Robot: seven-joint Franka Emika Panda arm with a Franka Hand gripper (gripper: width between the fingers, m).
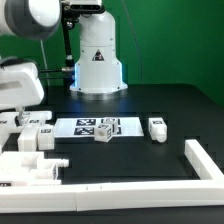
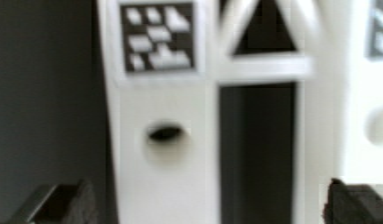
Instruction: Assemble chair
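Observation:
In the wrist view a white chair part (image 2: 161,170) fills the frame close up. It has a long flat bar with a dark round hole (image 2: 165,132) and a marker tag (image 2: 161,35), and thinner cross bars beside it. My gripper (image 2: 209,206) is open, its dark fingertips (image 2: 55,205) standing on either side of the bar without touching it. In the exterior view my gripper (image 1: 24,122) hangs low over a cluster of white chair parts (image 1: 32,160) at the exterior view's left; what lies under it is hidden by the hand.
The marker board (image 1: 82,127) lies mid-table. A small white block (image 1: 104,131) sits on it and another small white part (image 1: 157,128) lies to its right. A white raised border (image 1: 205,165) runs along the right and front. The robot base (image 1: 97,60) stands behind.

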